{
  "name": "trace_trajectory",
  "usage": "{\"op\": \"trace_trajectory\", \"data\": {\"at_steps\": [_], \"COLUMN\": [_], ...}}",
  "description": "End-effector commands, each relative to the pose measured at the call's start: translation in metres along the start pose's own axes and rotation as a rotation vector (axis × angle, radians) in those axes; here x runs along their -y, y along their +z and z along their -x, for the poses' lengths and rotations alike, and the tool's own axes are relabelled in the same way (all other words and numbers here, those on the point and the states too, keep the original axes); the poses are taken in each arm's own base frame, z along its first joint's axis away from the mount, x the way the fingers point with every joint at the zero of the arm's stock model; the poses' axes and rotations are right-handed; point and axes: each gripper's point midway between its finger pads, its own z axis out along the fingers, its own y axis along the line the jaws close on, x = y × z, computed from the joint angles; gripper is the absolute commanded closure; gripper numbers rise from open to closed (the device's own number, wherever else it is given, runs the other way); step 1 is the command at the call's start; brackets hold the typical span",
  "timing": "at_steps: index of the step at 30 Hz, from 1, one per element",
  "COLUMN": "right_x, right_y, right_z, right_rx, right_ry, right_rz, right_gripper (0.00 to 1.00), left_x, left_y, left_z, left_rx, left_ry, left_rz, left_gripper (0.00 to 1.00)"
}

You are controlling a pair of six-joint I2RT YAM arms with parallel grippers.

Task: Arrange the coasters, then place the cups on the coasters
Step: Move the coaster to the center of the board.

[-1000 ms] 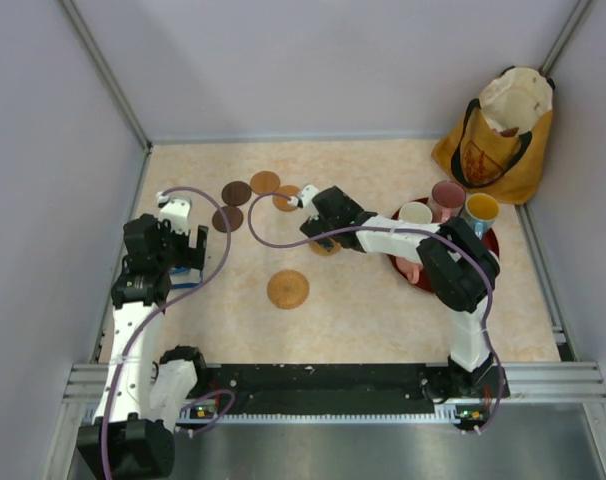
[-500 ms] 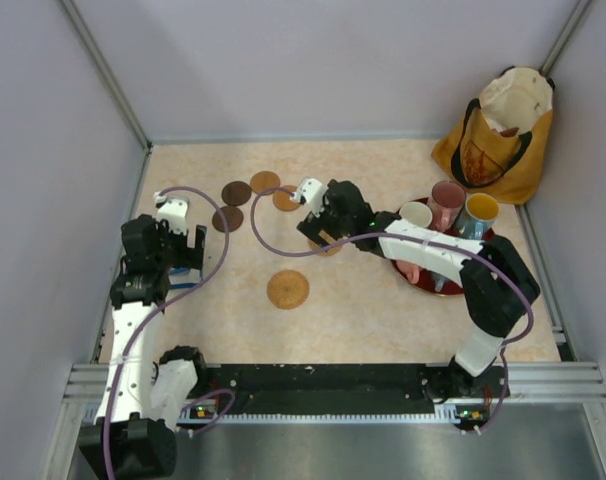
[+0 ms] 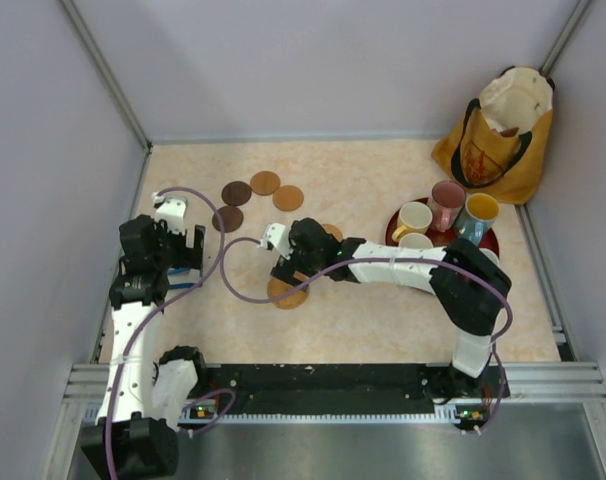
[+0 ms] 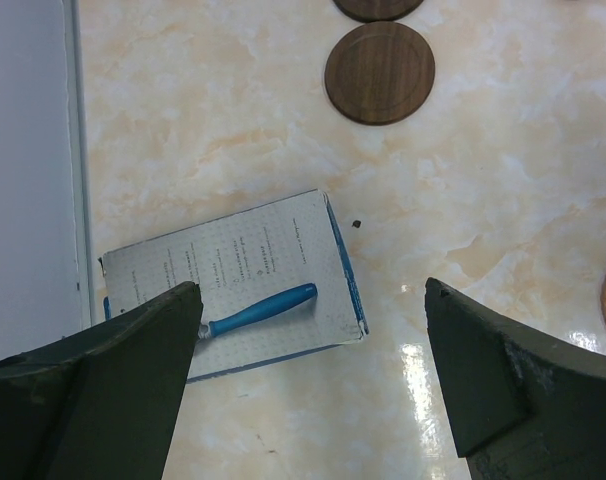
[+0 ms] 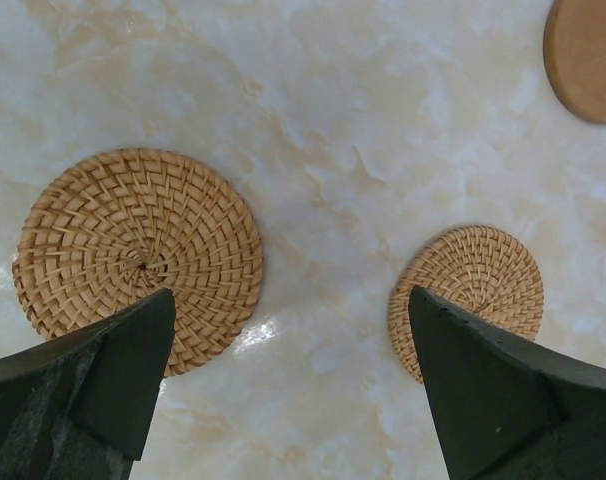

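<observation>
Several coasters lie at the back left: two dark brown discs (image 3: 236, 192) (image 3: 228, 218) and two smooth tan discs (image 3: 265, 182) (image 3: 288, 197). My open right gripper (image 3: 291, 272) hovers empty between two woven coasters. The larger woven coaster (image 5: 138, 255) is by its left finger and the smaller woven coaster (image 5: 468, 290) by its right finger. A pale yellow cup (image 3: 415, 216), a pink cup (image 3: 448, 197) and a blue cup with yellow inside (image 3: 480, 210) stand on the red tray (image 3: 392, 228). My left gripper (image 4: 311, 335) hangs open over a flat white box near a dark coaster (image 4: 380, 72).
A flat white box with a blue-handled tool pictured on it (image 4: 233, 285) lies under the left gripper by the left wall. A yellow-orange bag (image 3: 498, 130) stands in the back right corner. The right arm's purple cable (image 3: 238, 270) loops over the table.
My right arm has swung from the back coasters toward the near left, now over the front woven coaster, uncovering the tray's cups. The left arm has not moved.
</observation>
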Motion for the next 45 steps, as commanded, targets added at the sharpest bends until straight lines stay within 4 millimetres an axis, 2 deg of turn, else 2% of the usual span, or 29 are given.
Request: {"op": "trace_trajectory", "data": {"at_steps": [1, 4, 13, 23, 32, 45], "right_x": [-0.005, -0.01, -0.022, -0.003, 0.001, 0.008], "right_y": [0.003, 0.009, 0.019, 0.034, 0.025, 0.021], "right_z": [0.013, 0.004, -0.004, -0.022, -0.017, -0.023], "right_rx": [0.022, -0.002, -0.03, -0.11, -0.095, -0.119], "right_ry": [0.025, 0.027, 0.019, -0.007, -0.044, -0.065], "right_rz": [0.002, 0.016, 0.032, -0.099, -0.098, -0.116], "right_gripper": [0.02, 0.02, 0.02, 0.01, 0.01, 0.01], "left_x": [0.001, 0.001, 0.0, -0.001, -0.001, 0.0], "left_y": [0.0, -0.001, -0.001, -0.002, -0.002, -0.001], "left_z": [0.007, 0.007, 0.007, 0.005, 0.005, 0.005], "left_rx": [0.037, 0.04, 0.04, 0.038, 0.037, 0.03], "left_ry": [-0.013, -0.015, -0.02, -0.027, -0.03, -0.033], "left_rz": [-0.009, -0.009, -0.011, -0.014, -0.018, -0.023], "left_gripper": [0.03, 0.04, 0.03, 0.04, 0.03, 0.03]}}
